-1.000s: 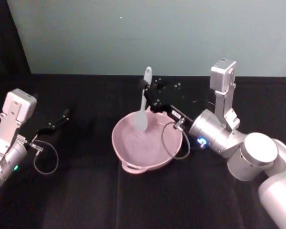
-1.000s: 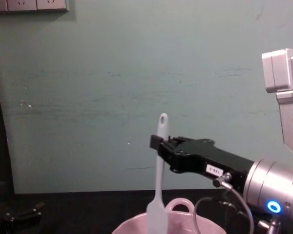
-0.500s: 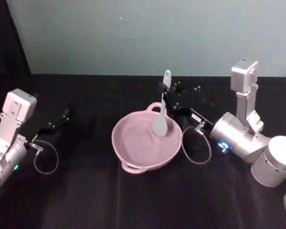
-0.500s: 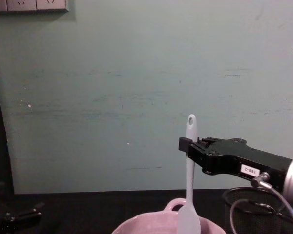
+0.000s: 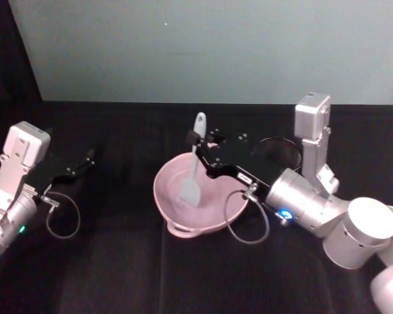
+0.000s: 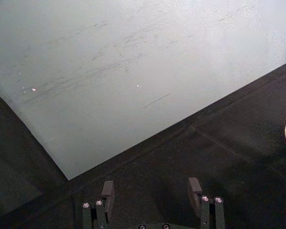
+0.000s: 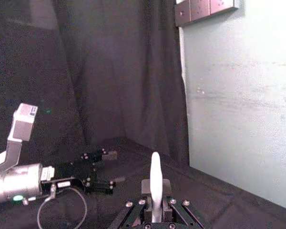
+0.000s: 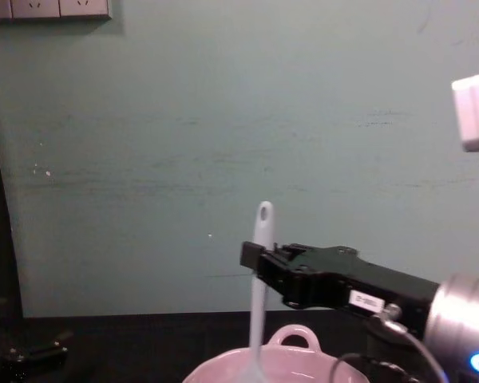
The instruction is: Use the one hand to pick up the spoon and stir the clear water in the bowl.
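Firmly clamped on the spoon [image 5: 192, 167], the right gripper [image 5: 198, 140] pinches the white handle a little below its holed end. In the chest view, the black fingers [image 8: 254, 257] close on the shaft from the right, and the oval hole stands just above them. The right wrist view shows the same grip from behind, with the handle tip [image 7: 155, 172] rising upright between the jaws of the right gripper [image 7: 154, 206].

The spoon hangs almost vertical, tilted slightly. Its flat translucent head [image 5: 189, 191] is down inside the pale pink bowl [image 5: 162, 198], toward the left part of the basin. Whether the head reaches the clear water cannot be told, since the liquid hardly shows against the pink. From the chest, the spoon [image 8: 259, 299] drops in front of the far rim of the bowl [image 8: 223, 369], just left of the small loop handle [image 8: 294, 336].

Behind the fingers, the black gripper body carries a white label [image 8: 366, 302] and joins a silver wrist with a blue light [image 5: 285, 214]. A grey cable loop [image 5: 246, 221] hangs beside the bowl. A black mesh cup [image 5: 280, 150] stands beyond the forearm.

The left gripper [image 5: 84, 161] stays well apart above the black table [image 5: 118, 268], its fingers [image 6: 108, 189] spread wide with nothing between them.
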Tool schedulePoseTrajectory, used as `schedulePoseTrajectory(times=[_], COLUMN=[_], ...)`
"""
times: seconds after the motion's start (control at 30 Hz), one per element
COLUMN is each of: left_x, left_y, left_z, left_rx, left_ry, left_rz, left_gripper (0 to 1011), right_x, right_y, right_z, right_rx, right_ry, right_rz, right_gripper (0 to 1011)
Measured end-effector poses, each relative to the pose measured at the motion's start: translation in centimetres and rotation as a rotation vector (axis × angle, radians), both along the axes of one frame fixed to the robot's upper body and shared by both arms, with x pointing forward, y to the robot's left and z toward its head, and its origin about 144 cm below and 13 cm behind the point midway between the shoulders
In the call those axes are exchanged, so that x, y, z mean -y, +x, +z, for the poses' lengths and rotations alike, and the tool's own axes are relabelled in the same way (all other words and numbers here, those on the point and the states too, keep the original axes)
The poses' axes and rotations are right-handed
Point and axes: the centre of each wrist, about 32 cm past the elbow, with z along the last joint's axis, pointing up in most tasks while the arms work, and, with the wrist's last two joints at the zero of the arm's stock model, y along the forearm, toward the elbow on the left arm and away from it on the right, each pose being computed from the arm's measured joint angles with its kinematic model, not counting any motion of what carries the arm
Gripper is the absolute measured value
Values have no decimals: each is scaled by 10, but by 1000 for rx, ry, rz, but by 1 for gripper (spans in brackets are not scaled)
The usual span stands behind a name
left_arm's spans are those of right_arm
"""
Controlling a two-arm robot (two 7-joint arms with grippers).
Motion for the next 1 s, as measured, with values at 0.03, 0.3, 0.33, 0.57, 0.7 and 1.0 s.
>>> schedulePoseTrajectory(times=[0.03,0.3,0.33,0.57,0.7,1.0], left_x=[0,0,0,0,0,0], left_y=[0,0,0,0,0,0], left_z=[0,0,0,0,0,0], left_rx=[0,0,0,0,0,0], left_ry=[0,0,0,0,0,0], left_rz=[0,0,0,0,0,0], left_gripper=[1011,1011,1011,1011,1011,1011], right_x=[-2,-19,-20,-15,-3,22], right_y=[2,23,28,42,44,21], right_z=[0,-5,-6,-9,-8,0], right_rx=[4,51,65,111,125,54], right_ry=[1,-12,-17,-39,-56,-82], right_rz=[1,-36,-54,-136,-176,-165], right_gripper=[120,120,120,120,120,120])
